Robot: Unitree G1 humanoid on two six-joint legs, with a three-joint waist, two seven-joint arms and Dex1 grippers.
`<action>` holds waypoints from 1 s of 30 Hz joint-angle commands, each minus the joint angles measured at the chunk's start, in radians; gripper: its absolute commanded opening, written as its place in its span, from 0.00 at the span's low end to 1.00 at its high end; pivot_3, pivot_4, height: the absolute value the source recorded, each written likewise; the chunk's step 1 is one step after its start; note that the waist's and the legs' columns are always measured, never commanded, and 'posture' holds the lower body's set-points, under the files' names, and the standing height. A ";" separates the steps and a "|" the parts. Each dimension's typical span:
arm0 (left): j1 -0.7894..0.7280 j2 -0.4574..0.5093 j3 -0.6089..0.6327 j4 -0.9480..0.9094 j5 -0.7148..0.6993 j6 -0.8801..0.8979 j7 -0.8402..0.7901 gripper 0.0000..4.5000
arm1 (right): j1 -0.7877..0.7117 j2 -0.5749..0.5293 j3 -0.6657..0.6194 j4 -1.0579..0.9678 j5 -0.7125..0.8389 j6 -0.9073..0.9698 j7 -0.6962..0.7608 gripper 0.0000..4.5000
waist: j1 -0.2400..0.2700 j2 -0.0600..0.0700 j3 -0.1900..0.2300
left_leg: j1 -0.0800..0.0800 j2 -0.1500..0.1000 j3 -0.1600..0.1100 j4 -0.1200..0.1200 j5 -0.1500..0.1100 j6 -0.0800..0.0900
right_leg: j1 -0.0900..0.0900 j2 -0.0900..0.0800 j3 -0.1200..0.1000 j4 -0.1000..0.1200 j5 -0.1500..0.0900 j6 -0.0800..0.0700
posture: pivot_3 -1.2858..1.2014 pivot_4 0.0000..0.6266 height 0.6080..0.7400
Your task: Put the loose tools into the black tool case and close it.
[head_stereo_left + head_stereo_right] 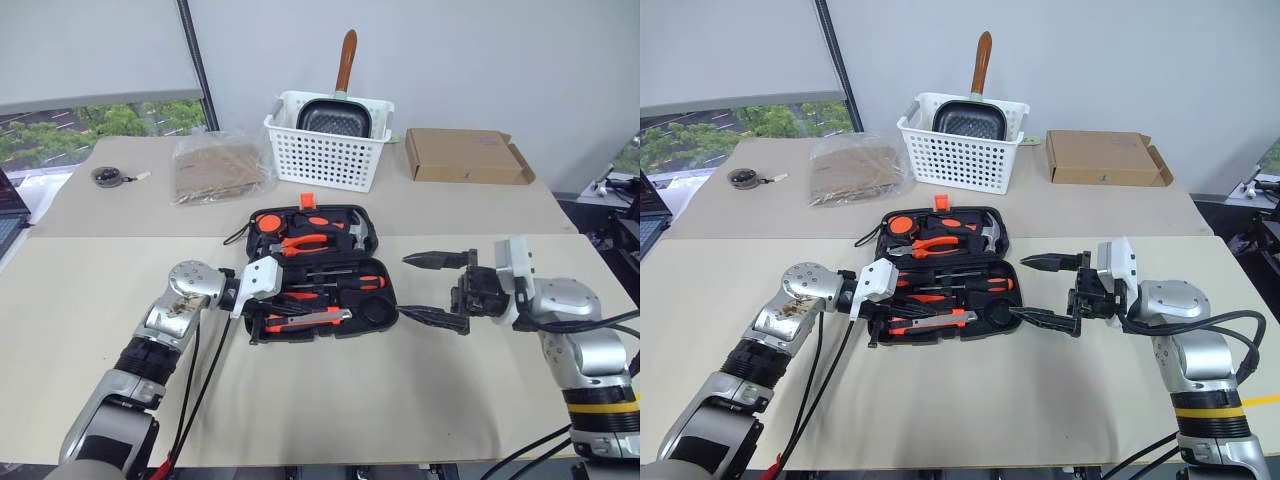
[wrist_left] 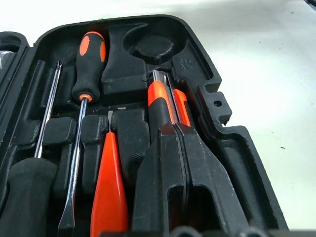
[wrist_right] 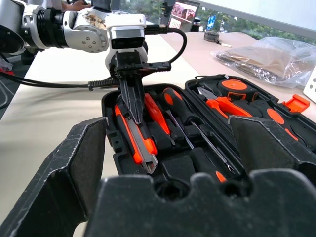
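The black tool case [image 1: 386, 318] lies open in the middle of the table, with tools in its shaped slots. In its near half lie the orange-and-black utility knife [image 1: 310, 320], a black-and-orange screwdriver [image 2: 89, 59], a second screwdriver [image 2: 24, 192] and a thin all-orange screwdriver [image 2: 108, 197]. My left gripper [image 2: 174, 129] is shut, and its tips point down onto the utility knife [image 3: 143, 145] with nothing between them. My right gripper [image 1: 403, 287] stands open and level at the case's right edge, holding nothing.
Orange-handled pliers [image 1: 305, 240] and a hammer [image 1: 355, 232] sit in the case's far half. Behind it stand a white lattice basket [image 1: 325, 155] holding a pan, a cardboard box [image 1: 465, 155] and a plastic bag [image 1: 215, 165]. A small round object [image 1: 108, 176] lies far left.
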 commanded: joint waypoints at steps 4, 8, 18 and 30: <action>-0.004 -0.036 -0.030 0.078 0.065 -0.095 0.018 0.01 | -0.002 -0.012 -0.032 -0.030 0.002 -0.019 -0.012 1.00 | 0.006 0.000 0.000 | 0.000 0.000 0.000 0.000 0.000 0.000 | 0.000 -0.001 0.000 0.000 0.000 0.000 | 0.52 0.24 0.70; 0.007 -0.044 -0.043 0.107 0.100 -0.153 0.027 0.01 | -0.008 -0.014 -0.028 -0.039 0.005 -0.010 -0.021 1.00 | 0.010 0.001 -0.001 | 0.000 -0.001 0.000 0.002 0.000 0.001 | 0.001 -0.001 -0.001 0.000 0.000 0.001 | 0.52 0.24 0.70; 0.025 -0.066 -0.079 0.160 0.160 -0.243 0.063 0.01 | -0.014 -0.014 -0.018 -0.048 0.004 -0.001 -0.030 1.00 | 0.020 0.005 -0.003 | 0.004 0.000 -0.001 0.002 0.000 0.002 | 0.006 -0.002 -0.001 0.000 0.001 0.001 | 0.52 0.24 0.70; -0.007 -0.093 -0.043 0.189 0.134 -0.232 0.091 0.01 | 0.004 -0.067 -0.025 -0.020 -0.063 0.011 -0.071 1.00 | 0.029 0.014 -0.009 | 0.008 -0.001 -0.002 0.002 -0.001 0.002 | 0.011 -0.003 -0.001 0.000 0.001 0.002 | 0.52 0.24 0.70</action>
